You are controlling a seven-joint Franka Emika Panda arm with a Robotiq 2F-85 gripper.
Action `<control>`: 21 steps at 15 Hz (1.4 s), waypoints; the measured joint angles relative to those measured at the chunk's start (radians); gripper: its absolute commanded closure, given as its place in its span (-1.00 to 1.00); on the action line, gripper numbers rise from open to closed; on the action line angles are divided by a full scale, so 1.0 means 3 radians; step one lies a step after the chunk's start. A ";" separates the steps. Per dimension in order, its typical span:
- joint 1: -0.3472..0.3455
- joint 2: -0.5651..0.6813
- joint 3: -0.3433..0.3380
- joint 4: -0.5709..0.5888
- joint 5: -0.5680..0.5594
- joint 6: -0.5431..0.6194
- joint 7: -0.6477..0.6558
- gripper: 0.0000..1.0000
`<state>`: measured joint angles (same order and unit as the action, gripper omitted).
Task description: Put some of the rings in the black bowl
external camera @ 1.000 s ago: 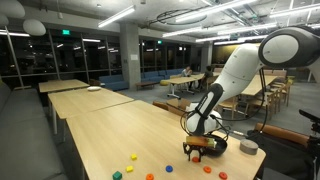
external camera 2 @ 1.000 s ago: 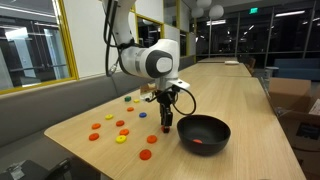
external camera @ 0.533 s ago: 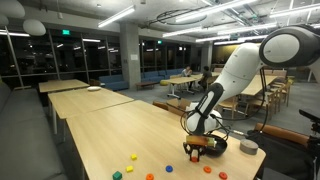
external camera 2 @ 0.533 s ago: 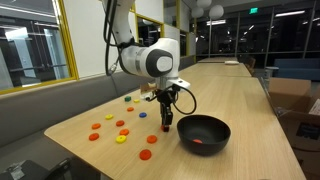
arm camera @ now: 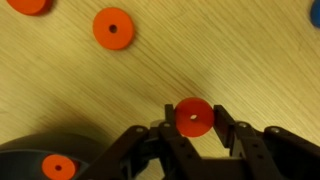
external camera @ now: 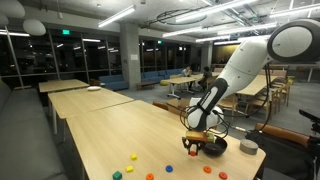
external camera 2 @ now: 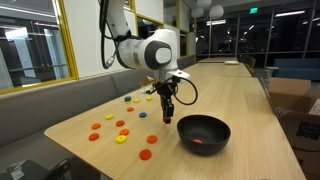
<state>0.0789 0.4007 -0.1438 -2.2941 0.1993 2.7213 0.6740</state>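
Fingers [arm camera: 229,130] pinch a red ring [arm camera: 192,117] near black bowl [external camera 2: 188,138].

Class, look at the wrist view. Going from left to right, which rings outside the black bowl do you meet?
cropped orange ring at the top edge → whole orange ring → red ring gripped in the tool → blue piece at the right edge

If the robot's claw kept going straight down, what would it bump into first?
Most likely the bare wooden table, just beside the black bowl. The gripper points straight down, shut on a red ring, so that ring would touch the wood first. Exact depth is unclear.
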 measured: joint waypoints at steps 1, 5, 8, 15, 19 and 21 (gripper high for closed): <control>0.0025 -0.0052 -0.0030 -0.0027 -0.0047 0.0010 0.0039 0.65; 0.0261 -0.0245 -0.0360 -0.0210 -0.0497 0.0083 0.0680 0.65; 0.0404 -0.0378 -0.0576 -0.0374 -0.0945 0.0126 0.1248 0.65; 0.0459 -0.0590 -0.0626 -0.0501 -0.1786 0.0114 0.1991 0.65; 0.0450 -0.0677 -0.0655 -0.0517 -0.2245 0.0036 0.2607 0.65; 0.0412 -0.0703 -0.0660 -0.0525 -0.2436 -0.0040 0.2919 0.65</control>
<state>0.2025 0.1897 -0.3419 -2.4516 -0.5314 2.7092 1.5497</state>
